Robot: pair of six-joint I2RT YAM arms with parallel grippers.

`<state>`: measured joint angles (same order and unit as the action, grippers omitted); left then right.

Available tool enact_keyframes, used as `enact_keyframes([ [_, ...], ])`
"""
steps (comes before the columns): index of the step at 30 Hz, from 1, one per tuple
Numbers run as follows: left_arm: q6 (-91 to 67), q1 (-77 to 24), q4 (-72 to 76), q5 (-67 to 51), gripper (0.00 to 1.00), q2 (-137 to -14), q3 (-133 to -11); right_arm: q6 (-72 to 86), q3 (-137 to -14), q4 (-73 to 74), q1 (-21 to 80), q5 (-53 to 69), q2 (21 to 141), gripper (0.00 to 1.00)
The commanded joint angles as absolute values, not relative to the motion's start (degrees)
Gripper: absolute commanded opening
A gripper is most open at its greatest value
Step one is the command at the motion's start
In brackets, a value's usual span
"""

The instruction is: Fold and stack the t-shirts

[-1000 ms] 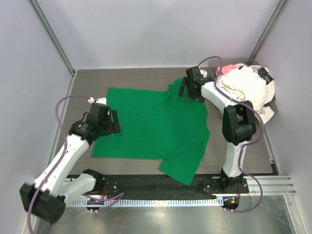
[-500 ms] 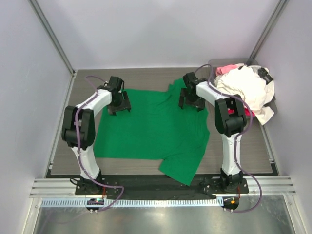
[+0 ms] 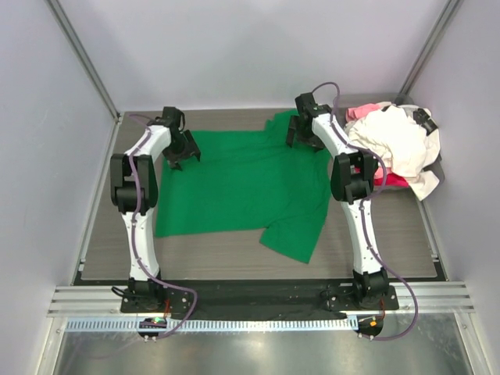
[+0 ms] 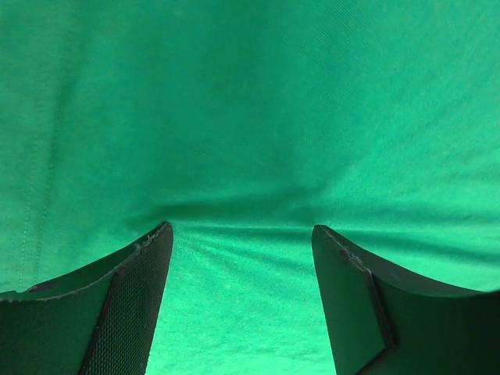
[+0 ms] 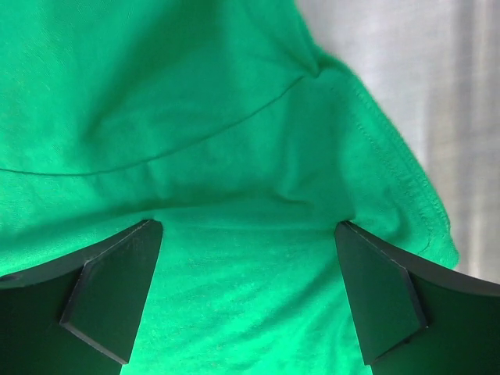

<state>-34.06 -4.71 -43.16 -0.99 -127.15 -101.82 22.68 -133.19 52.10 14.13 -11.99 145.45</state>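
Note:
The large bright green t-shirt (image 3: 242, 183) lies spread on the grey table, with one sleeve hanging toward the front at the lower right. My left gripper (image 3: 178, 148) is at the shirt's far left corner. In the left wrist view the left gripper (image 4: 242, 228) is open, its fingertips pressed down on the green cloth (image 4: 250, 117). My right gripper (image 3: 301, 134) is at the shirt's far right sleeve. In the right wrist view the right gripper (image 5: 248, 224) is open and pressed on the cloth (image 5: 195, 101) near its hemmed edge. Small wrinkles run between both pairs of fingertips.
A heap of white cloth (image 3: 394, 141) with pink (image 3: 361, 112) and red (image 3: 391, 180) pieces sits at the back right corner. Bare table (image 3: 234, 254) shows in front of the shirt. Walls close in on the left, right and back; the metal rail runs along the near edge.
Both arms have reached farther back and the green shirt has slid away from the front edge with them. The left arm swung from the shirt's left side to its far left corner.

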Motion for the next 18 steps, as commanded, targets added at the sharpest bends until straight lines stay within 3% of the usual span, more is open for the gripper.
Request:
enact_keyframes([
  [1, -32.5, -2.0, -45.8, -3.3, 0.73, -131.8, -106.8, 21.0, -140.0, 55.2, 13.3, -8.7, 149.2, 1.00],
  [6, -32.0, -2.1, -47.4, -4.1, 0.74, -121.0, -105.9, 19.8, -135.6, 52.7, 13.4, -5.5, 140.8, 1.00],
  [11, -35.2, -2.1, -44.3, 4.1, 0.74, -102.6, -89.2, 19.5, -127.5, 51.0, 14.1, -5.5, 127.9, 1.00],
  [15, -41.7, -1.8, -44.3, 13.3, 0.75, -87.4, -71.5, 21.8, -108.1, 48.7, 15.7, -5.9, 110.4, 1.00],
  [18, -49.1, 1.5, -43.6, 12.7, 0.75, -76.4, -58.0, 25.7, -90.7, 45.6, 18.1, -9.2, 100.5, 1.00],
])
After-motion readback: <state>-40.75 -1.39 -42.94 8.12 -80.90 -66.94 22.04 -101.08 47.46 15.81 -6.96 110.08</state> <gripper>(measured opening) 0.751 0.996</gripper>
